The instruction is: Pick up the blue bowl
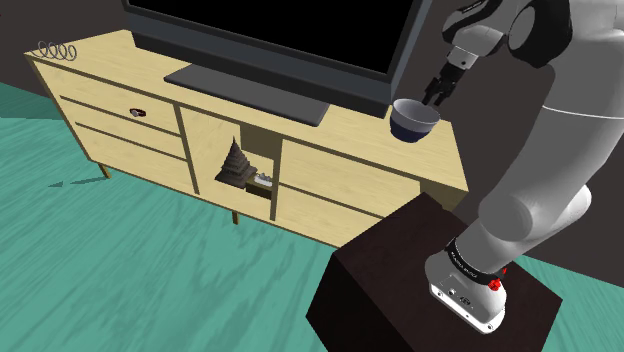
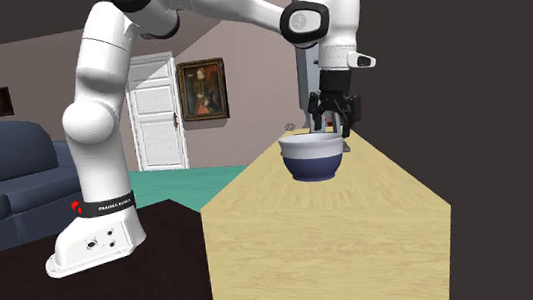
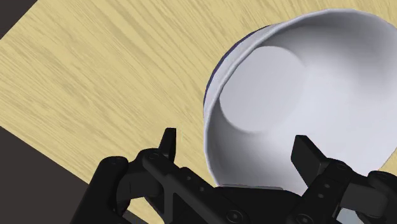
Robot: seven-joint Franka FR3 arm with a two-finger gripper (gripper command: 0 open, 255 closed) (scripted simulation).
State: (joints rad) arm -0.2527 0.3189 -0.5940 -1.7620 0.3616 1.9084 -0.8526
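Note:
A bowl, dark blue outside and white inside, stands on the light wooden cabinet top next to the TV's corner. In the second exterior view the bowl rests on the cabinet top. My black gripper comes down onto the far part of its rim, as the gripper also shows there. In the wrist view the gripper is open and straddles the bowl rim: one finger stands outside the wall with a gap, the other finger inside.
A big flat TV on a dark base fills the cabinet's back. The cabinet has drawers and an open shelf with a pyramid figure. The dark stand sits on a teal floor. A sofa and door lie behind.

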